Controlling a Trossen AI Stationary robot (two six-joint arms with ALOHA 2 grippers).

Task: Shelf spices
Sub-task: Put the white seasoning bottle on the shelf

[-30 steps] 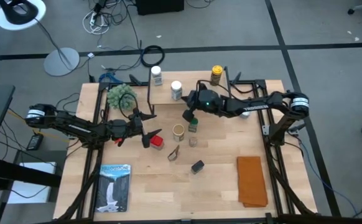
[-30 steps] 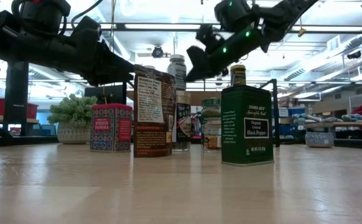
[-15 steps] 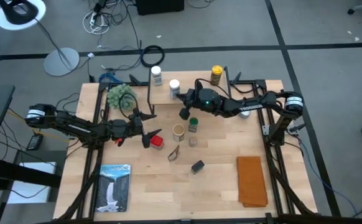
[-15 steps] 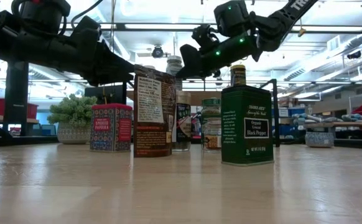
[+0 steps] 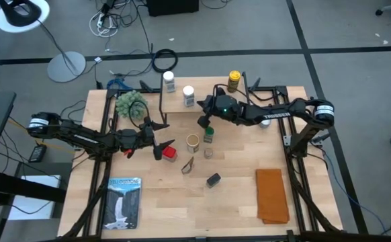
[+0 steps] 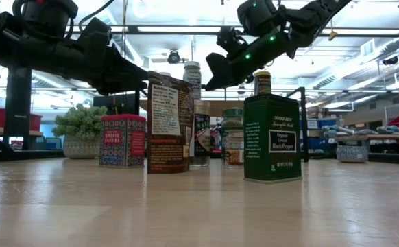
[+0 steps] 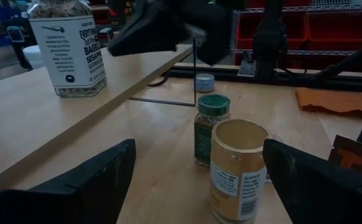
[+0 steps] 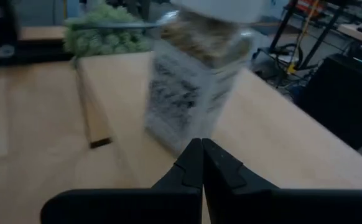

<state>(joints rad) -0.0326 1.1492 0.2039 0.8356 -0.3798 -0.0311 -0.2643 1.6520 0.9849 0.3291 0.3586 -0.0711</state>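
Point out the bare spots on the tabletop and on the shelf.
Free: the tabletop between the blue booklet and the folded orange cloth, in front of the small black box; the wooden shelf board between the white-capped jar and the yellow-capped jar. Crowded: around the tan canister, green-capped jar and red tin.

The green tin [image 6: 272, 137] reads "Trader Joe's Organic Ground Black Pepper"; the red tin [image 6: 122, 140] reads "Smoked Paprika".
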